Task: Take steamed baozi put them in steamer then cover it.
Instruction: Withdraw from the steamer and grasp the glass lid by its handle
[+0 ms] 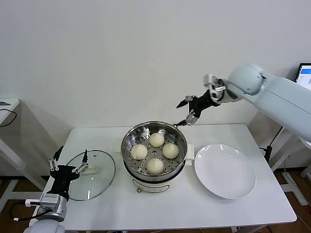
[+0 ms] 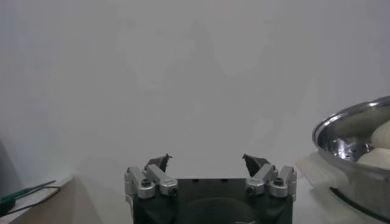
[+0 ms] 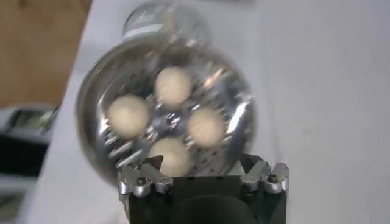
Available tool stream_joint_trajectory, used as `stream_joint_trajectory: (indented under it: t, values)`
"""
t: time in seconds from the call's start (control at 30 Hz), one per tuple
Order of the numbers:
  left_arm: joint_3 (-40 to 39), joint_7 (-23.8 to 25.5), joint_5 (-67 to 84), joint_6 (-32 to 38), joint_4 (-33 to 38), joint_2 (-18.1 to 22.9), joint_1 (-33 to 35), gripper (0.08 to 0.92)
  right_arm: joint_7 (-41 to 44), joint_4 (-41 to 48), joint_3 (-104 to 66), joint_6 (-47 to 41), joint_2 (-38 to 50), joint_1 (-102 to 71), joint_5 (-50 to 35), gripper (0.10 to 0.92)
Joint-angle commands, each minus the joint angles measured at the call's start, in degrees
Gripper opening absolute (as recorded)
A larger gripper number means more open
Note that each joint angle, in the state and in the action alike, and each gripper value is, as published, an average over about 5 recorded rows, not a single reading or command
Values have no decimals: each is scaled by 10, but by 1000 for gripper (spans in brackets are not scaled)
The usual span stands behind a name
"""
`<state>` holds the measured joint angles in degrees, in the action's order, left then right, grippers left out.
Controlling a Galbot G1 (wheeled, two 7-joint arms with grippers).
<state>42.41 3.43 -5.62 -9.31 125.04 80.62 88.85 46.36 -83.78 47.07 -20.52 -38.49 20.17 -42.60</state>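
The steamer point(image 1: 167, 128) stands uncovered at mid-table with several cream baozi point(image 1: 156, 140) on its perforated tray. My right gripper point(image 1: 185, 112) hangs open and empty in the air above and behind the steamer's right rim. In its wrist view the right gripper point(image 3: 200, 162) looks down on the steamer point(image 3: 91, 103) and the baozi point(image 3: 173, 85). The glass lid point(image 1: 97, 182) lies flat on the table left of the steamer. My left gripper point(image 1: 73, 153) is open and empty high above the lid's left side. The left wrist view has the left gripper point(image 2: 207, 159) facing the wall, with the steamer point(image 2: 347, 131) beside it.
An empty white plate point(image 1: 225, 171) sits right of the steamer. The white table point(image 1: 194, 208) ends at a front edge near me. A wall rises behind it. A second table edge point(image 1: 7, 103) shows far left, a screen point(image 1: 305, 73) far right.
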Motion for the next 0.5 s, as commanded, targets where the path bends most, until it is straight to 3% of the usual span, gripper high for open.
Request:
stream_joint_trajectory:
  t: [0.03,0.3,0.5]
  values:
    - [-4,-7,-9,24,-14,6,-7,823,-334,-116,-472,93,119,-467,-117,823]
    - [-2,-13,-21,70,-47,11,-18,823,-454,-222,-765,189,-7,-817,-22,823]
    - [-6,-22,-24,92,-63,17,-24,823,-514,-297,-825,242,-153,-964,77,823]
